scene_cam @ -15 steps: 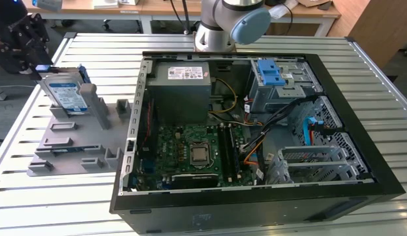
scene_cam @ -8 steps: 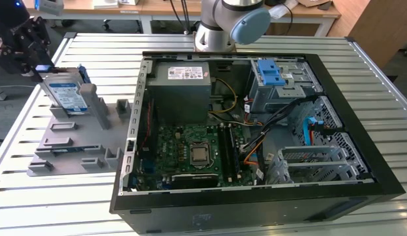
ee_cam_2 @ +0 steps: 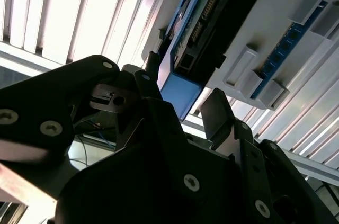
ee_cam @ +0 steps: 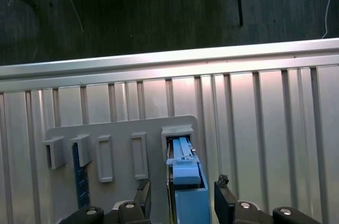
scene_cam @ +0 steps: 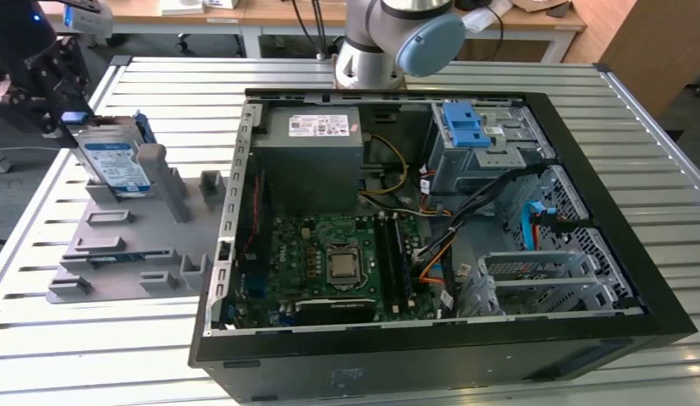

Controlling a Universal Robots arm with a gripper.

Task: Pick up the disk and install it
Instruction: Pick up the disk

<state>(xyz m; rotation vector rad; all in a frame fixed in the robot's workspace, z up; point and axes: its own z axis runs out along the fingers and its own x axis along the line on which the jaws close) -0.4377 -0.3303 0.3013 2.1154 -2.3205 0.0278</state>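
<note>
The disk is a silver drive with a white-and-blue label and blue rails. It stands tilted on edge in a slot of the grey fixture plate at the exterior view's left. My black gripper hovers at its upper end. In the first wrist view the disk's blue rail end lies between the two fingers, with a gap on each side, so the gripper is open. The second wrist view shows the same blue end between the open fingertips.
An open computer case fills the middle of the slatted metal table. It holds a grey power-supply box, a motherboard and a drive cage with a blue latch. The arm's base stands behind the case.
</note>
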